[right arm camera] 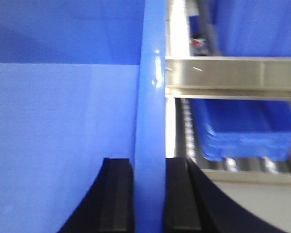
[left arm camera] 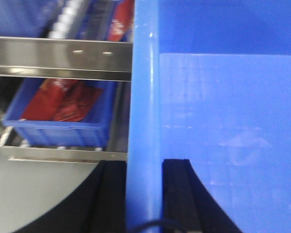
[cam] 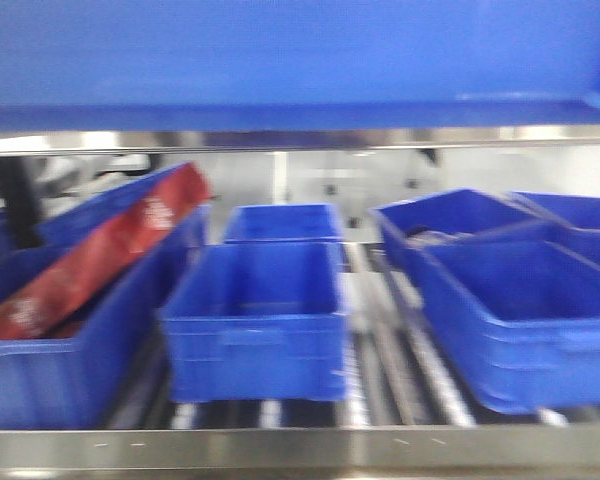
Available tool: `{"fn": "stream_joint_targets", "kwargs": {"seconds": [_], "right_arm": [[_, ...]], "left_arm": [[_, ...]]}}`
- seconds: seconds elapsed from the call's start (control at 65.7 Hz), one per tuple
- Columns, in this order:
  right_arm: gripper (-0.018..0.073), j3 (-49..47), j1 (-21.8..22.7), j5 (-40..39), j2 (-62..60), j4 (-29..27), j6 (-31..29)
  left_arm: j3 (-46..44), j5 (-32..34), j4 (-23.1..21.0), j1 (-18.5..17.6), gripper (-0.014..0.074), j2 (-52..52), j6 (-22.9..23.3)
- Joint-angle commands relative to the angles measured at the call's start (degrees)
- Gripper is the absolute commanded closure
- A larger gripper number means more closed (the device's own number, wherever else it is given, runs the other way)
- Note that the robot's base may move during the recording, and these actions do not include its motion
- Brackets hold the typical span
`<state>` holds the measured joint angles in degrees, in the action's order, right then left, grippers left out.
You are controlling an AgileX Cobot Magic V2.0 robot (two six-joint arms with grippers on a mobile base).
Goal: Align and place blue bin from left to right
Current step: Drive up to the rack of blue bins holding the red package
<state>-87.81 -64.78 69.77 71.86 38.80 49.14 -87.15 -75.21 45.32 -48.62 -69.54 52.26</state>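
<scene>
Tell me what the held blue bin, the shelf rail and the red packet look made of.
The blue bin: rigid plastic, likely; smooth, slightly glossy, with a highlight streak along its rim. The shelf rail: probably stainless steel; silvery, brushed, with soft reflections. The red packet: seemingly plastic film or foil; shiny, printed, but blur leaves it open.

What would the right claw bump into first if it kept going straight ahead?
Probably the steel shelf rail, though depth is unclear. The right claw is clamped on the blue bin.
</scene>
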Motion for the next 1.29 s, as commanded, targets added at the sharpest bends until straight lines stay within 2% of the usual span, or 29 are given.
{"fn": "stream_joint_targets", "kwargs": {"seconds": [0.0, 1.278], "right_arm": [[0.0631, -0.61, -0.51, -10.30, -0.41, 0.16, -0.64], [0.0631, -0.61, -0.51, -10.30, -0.41, 0.16, -0.64]], "left_arm": [[-0.50, 5.25, 1.66, -0.62, 0.0707, 0.01, 0.56], [-0.50, 5.25, 1.66, -0.62, 0.0707, 0.01, 0.56]]}}
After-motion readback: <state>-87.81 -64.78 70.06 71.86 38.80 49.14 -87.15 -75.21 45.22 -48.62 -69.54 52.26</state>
